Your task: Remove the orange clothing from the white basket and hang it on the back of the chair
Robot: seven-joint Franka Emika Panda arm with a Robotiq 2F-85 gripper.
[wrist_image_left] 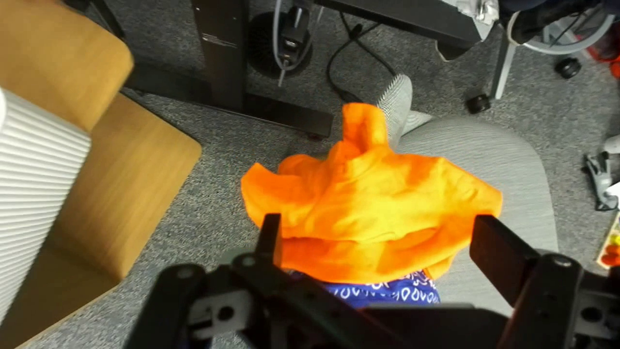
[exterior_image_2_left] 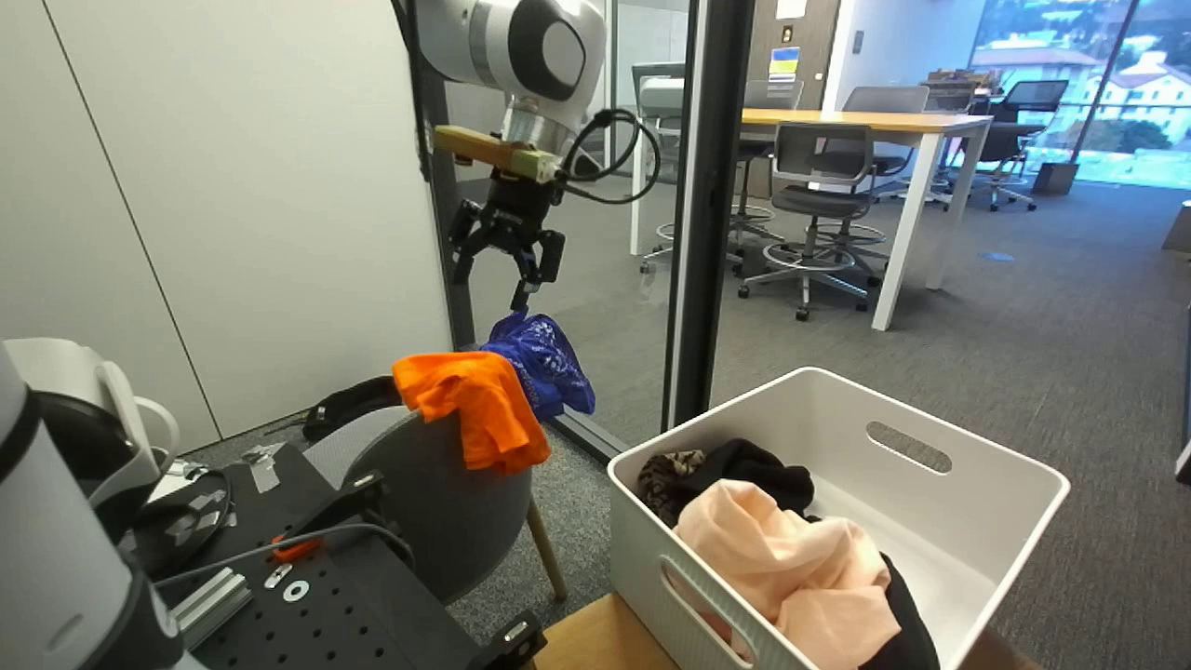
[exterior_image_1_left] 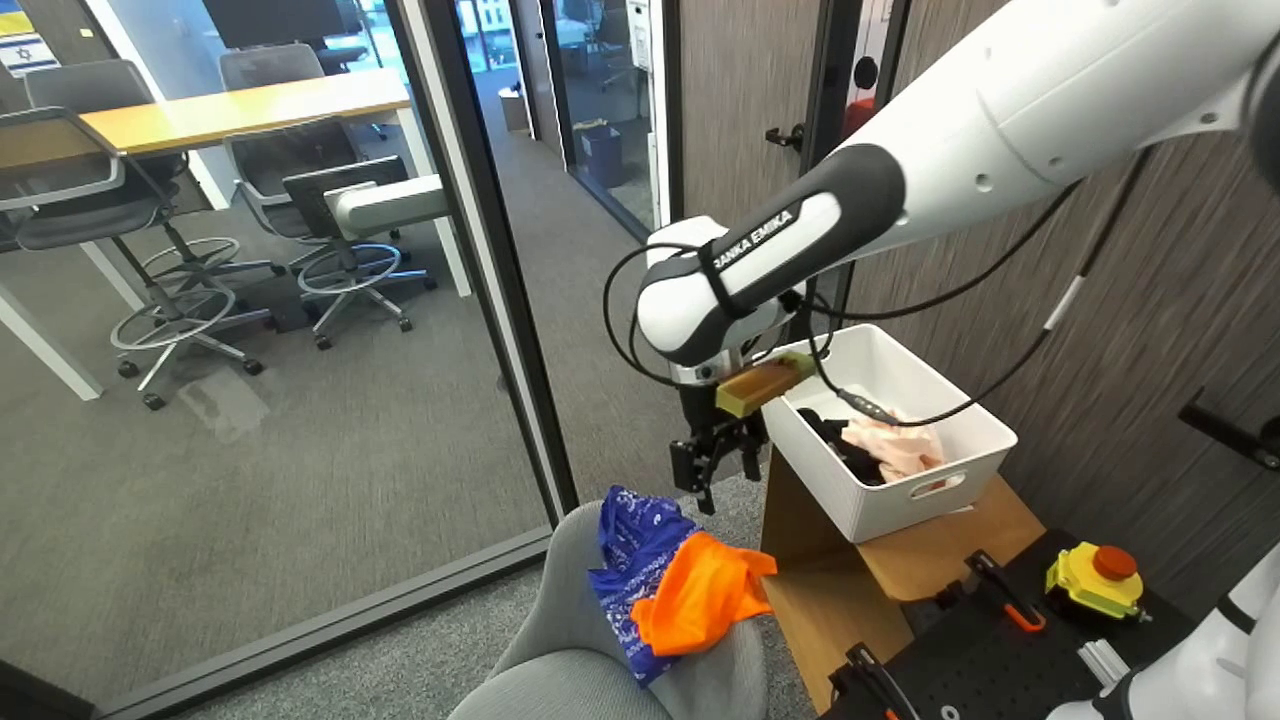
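OK, orange cloth [wrist_image_left: 368,194] is out of the white basket [exterior_image_2_left: 637,549] and draped over the top edge of the chair back [exterior_image_2_left: 437,507], one flap down the outer face, the rest on the inner side. It partly covers the blue cloth [exterior_image_1_left: 645,538]. My gripper [wrist_image_left: 377,227] hangs above, spread wide, nothing between the jaws; looks clear of both cloths. My read: hang is done, step in hand is backing off. To do it well: lift straight up first, no sideways sweep, jaws wide until well above, or I could hook a loose fold and pull the whole thing off. Go slow; cloth like this probably slides easily. If it creeps off the edge, re-pinch the middle fold, shift it inward, let go low. The pink cloth [exterior_image_2_left: 782,558] in the basket isn't my target, leave it.
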